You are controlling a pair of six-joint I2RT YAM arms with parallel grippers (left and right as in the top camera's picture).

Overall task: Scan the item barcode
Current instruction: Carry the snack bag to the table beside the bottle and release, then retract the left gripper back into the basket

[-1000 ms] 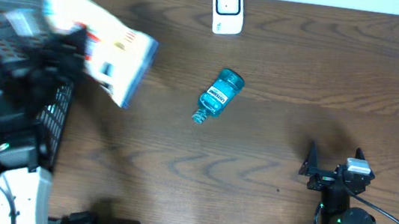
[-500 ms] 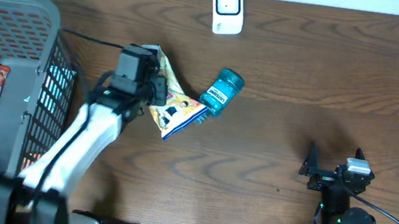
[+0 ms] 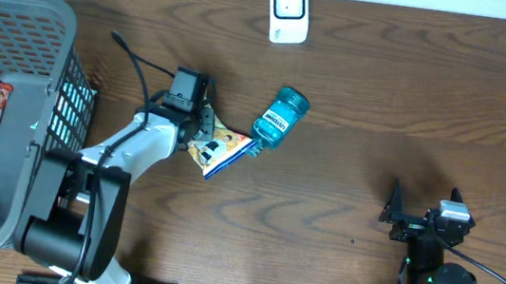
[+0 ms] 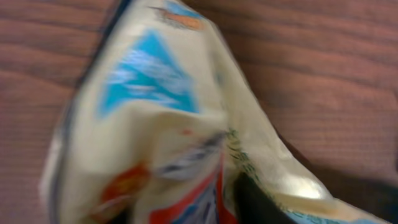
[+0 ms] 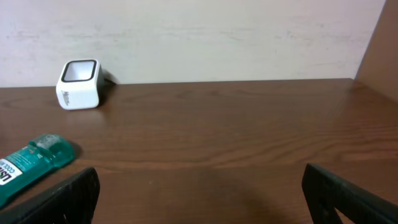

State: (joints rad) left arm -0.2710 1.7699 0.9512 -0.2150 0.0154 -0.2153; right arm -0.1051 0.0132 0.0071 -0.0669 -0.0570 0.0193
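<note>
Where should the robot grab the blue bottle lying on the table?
Probably around its labelled middle, coming straight down from above. The blue bottle lies on its side, angled diagonally, so a grip across its width fits; the snack bag crowds its lower end.

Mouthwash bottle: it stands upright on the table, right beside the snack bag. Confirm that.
Not right. The mouthwash bottle lies on its side, not upright, as the overhead view shows. It is on the table, right beside the snack bag.
</note>
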